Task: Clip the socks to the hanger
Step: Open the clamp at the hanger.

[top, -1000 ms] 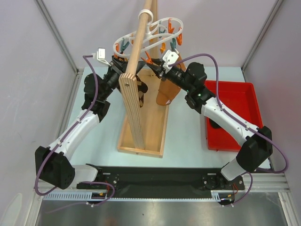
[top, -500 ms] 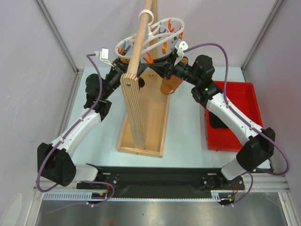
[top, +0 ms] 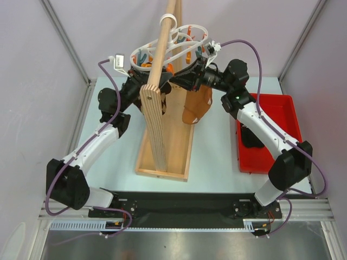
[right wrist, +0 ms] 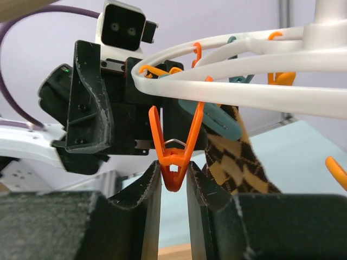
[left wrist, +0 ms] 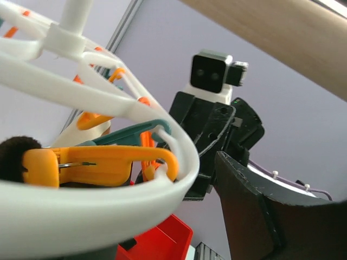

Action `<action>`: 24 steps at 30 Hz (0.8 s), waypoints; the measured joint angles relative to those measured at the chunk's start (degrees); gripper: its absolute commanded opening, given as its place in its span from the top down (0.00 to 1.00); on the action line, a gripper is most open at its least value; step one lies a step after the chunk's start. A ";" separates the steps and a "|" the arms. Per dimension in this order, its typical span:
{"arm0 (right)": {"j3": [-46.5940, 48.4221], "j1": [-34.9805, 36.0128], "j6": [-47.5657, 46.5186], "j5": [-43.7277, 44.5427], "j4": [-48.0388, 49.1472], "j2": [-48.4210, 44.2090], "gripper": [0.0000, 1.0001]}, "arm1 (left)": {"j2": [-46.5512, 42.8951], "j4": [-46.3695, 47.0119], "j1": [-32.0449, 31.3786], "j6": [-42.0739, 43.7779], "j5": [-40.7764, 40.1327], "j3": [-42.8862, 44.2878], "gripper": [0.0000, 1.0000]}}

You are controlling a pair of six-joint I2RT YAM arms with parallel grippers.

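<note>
The white hanger (top: 179, 40) hangs on the wooden pole with orange and teal pegs. In the right wrist view my right gripper (right wrist: 173, 176) has its fingertips pressed on both sides of the nose of an orange peg (right wrist: 174, 154). Beside it a teal peg (right wrist: 217, 116) holds the argyle sock (right wrist: 238, 165). The tan sock (top: 196, 105) hangs below my right gripper (top: 188, 75); what holds it is hidden. My left gripper (top: 140, 80) is at the ring's other side. The ring (left wrist: 108, 208) crosses in front of it and only one finger (left wrist: 255, 216) shows. A dark sock (top: 250, 138) lies in the red bin.
The wooden pole stand (top: 154, 103) rises from a wooden base tray (top: 181, 146) between the arms. The red bin (top: 276, 116) sits at the right. Grey walls and metal posts close in the back and sides.
My right gripper has turned but stayed up at the hanger ring. The ring has tilted and shifted, and the tan sock has swung with it. My left gripper has risen a little.
</note>
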 measured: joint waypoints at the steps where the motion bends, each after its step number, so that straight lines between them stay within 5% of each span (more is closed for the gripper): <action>1: 0.00 -0.04 1.51 -0.76 0.63 0.31 1.00 | 0.13 0.76 -0.02 -0.09 0.31 0.11 0.32; 16: 0.00 -1.68 15.43 -6.80 9.55 3.34 1.00 | 5.22 4.11 0.00 -4.17 2.69 3.85 0.35; 24: 0.00 -2.03 16.41 -7.43 10.40 3.48 1.00 | 7.08 7.58 0.00 -7.82 2.82 4.24 0.53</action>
